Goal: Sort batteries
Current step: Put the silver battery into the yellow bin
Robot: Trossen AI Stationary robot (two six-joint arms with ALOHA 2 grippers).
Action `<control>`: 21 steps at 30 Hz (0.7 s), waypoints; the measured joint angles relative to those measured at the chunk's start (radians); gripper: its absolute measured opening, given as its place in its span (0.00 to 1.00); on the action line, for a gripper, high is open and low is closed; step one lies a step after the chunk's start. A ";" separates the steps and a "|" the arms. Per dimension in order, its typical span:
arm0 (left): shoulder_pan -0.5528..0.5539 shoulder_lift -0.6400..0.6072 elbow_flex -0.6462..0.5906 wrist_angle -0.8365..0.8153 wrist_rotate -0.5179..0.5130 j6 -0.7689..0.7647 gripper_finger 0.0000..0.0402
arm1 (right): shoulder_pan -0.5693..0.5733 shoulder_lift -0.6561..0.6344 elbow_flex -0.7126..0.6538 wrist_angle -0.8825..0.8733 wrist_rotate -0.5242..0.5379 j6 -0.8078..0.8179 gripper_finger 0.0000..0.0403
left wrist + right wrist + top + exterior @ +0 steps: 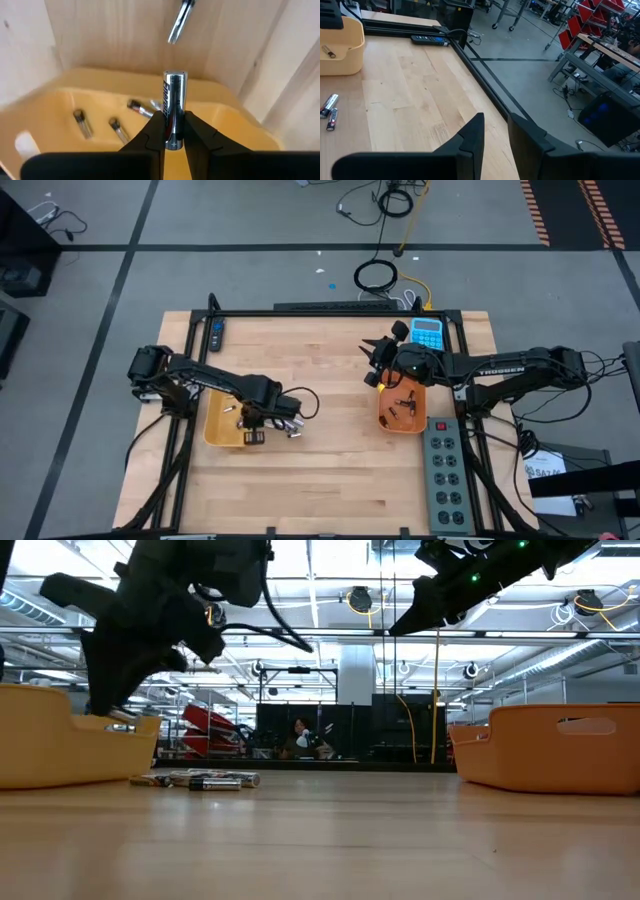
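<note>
My left gripper [174,120] hangs over the yellow tray [100,82] at the table's left, shut on a silvery battery [175,92]. Several more batteries [116,129] lie on the tray's floor. A few loose batteries [292,428] [205,780] lie flat on the wood just right of that tray [213,420]. My right gripper [370,365] [495,132] waits in the air beside the orange tray [383,420], which holds dark batteries. Its fingers are slightly apart with nothing between them. My left gripper pinches the silvery battery's near half [175,127] between its two fingers. The fingers come from above, pointing steeply down, and lie along the battery. The battery's far end [175,77] sticks out past the fingertips. It is lifted clear, above the yellow tray.
A blue calculator [428,332] lies at the far right. A grey power strip [448,480] runs along the right edge. A dark remote [218,332] sits at the far left. A black frame [330,311] borders the table. Bare wood lies between the trays.
</note>
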 joint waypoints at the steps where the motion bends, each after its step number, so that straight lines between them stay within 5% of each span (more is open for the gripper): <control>1: 0.000 0.000 0.000 -0.022 0.007 -0.014 0.13 | 0.000 0.000 0.000 0.000 0.000 0.000 0.20; 7: 0.001 -0.002 -0.052 -0.180 0.015 -0.128 0.16 | 0.003 0.000 0.000 -0.002 0.000 0.001 0.20; 17: -0.026 -0.002 -0.106 -0.188 -0.012 -0.148 0.44 | 0.011 0.000 0.000 -0.017 0.000 0.004 0.20; 21: -0.043 -0.002 -0.076 -0.189 -0.109 -0.132 0.49 | 0.011 0.000 0.000 -0.017 0.000 0.003 0.20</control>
